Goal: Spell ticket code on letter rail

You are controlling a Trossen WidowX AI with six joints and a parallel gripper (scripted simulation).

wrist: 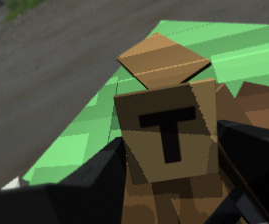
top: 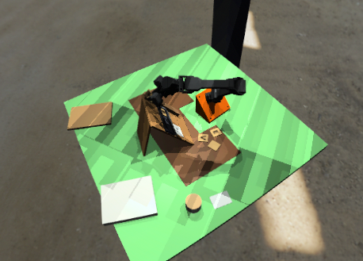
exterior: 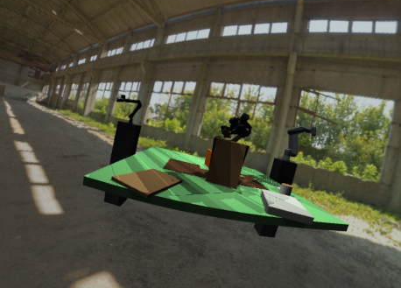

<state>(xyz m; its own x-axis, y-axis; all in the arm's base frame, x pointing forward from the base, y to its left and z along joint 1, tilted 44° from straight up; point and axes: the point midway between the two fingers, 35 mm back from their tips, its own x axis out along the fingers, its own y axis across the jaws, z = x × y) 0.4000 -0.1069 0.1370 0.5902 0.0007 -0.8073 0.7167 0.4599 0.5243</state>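
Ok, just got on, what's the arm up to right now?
The gripper is shut on a tile marked T, holding it by the upper end of the leaning board. Three more tiles lie on the brown mat near the board's lower end. The T tile is not let go yet; I can't read the ticket's code from here.

Honestly, from the top view I can't make out what's on the white patch near the foot of the board (top: 183, 136), and the gripper (top: 158, 100) (wrist: 169, 135) is a dark tangle at the board's ten o'clock end, its fingertips lost to me. My exterior view only gets the board's back, so the rail's hidden, and in the wrist view both fingers run off the edge, toward eight and four o'clock.
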